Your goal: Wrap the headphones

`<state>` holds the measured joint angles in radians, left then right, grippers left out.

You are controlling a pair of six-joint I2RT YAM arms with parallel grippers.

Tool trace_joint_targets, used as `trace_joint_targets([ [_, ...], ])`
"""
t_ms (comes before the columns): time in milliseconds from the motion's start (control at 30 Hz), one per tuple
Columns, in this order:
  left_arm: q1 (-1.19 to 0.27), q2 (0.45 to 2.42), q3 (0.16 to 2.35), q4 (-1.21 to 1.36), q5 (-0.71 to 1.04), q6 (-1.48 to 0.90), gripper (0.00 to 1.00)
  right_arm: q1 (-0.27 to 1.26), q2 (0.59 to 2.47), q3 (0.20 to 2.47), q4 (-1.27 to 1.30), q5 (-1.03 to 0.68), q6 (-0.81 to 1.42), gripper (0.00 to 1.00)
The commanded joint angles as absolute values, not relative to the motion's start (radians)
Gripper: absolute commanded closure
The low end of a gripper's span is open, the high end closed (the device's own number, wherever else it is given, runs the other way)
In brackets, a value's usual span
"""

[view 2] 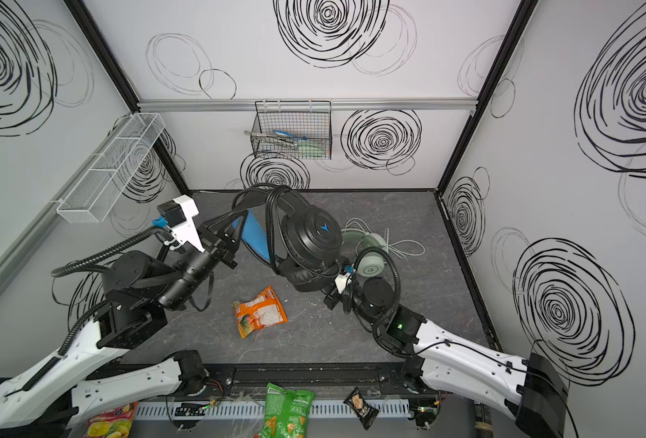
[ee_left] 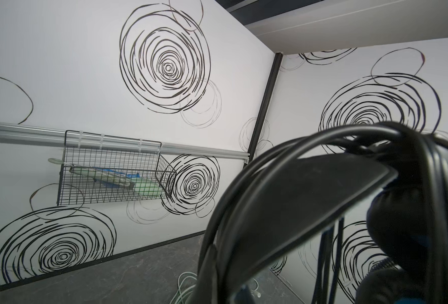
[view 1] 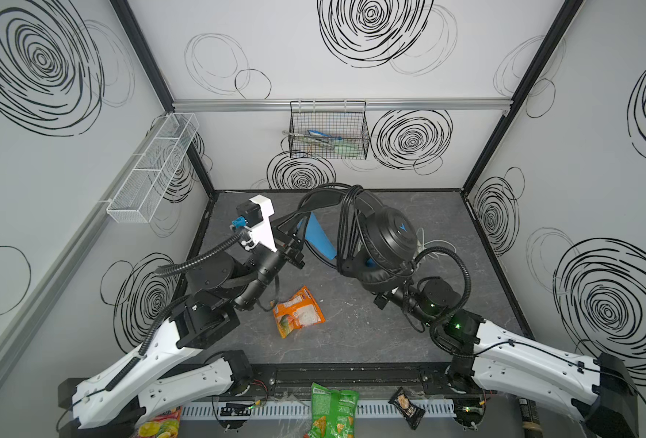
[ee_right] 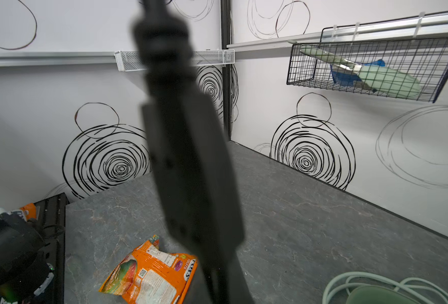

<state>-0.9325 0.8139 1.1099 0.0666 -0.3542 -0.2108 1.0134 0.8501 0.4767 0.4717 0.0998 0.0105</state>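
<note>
The black headphones (view 1: 389, 235) (view 2: 313, 231) hang in the air above the mat, with the black cable (view 1: 346, 227) looped several times over the headband. My left gripper (view 1: 294, 227) (view 2: 234, 223) is shut on the headband (ee_left: 309, 200) near the blue-lined side. Low under the round earcup sits my right gripper (view 2: 330, 297) (ee_right: 217, 287), shut on a blurred thick black piece of the cable (ee_right: 191, 158) that rises from the jaws. The mint-green headphones (view 2: 370, 265) (ee_right: 375, 296) lie on the mat behind the right arm, their whitish cable (view 2: 401, 246) (ee_left: 186, 287) loose beside them.
An orange snack bag (view 1: 298, 311) (ee_right: 149, 276) lies on the mat's middle front. A black wire basket (view 1: 329, 132) hangs on the back wall and a white mesh basket (view 1: 154, 167) on the left wall. A green chip bag (view 1: 332, 413) and a dark packet (view 1: 406, 411) lie beyond the front rail.
</note>
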Motion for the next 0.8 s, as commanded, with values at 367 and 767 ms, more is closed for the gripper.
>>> trace_joint_targets([
  [367,-0.909,0.902,1.141,0.388,-0.381,-0.454,1.00,1.019,0.950,0.475,0.536,0.137,0.100,1.00],
  [767,-0.906,0.976,1.172,0.354,-0.594,-0.473,1.00,1.048,1.008,0.503,0.562,0.157,0.116,1.00],
])
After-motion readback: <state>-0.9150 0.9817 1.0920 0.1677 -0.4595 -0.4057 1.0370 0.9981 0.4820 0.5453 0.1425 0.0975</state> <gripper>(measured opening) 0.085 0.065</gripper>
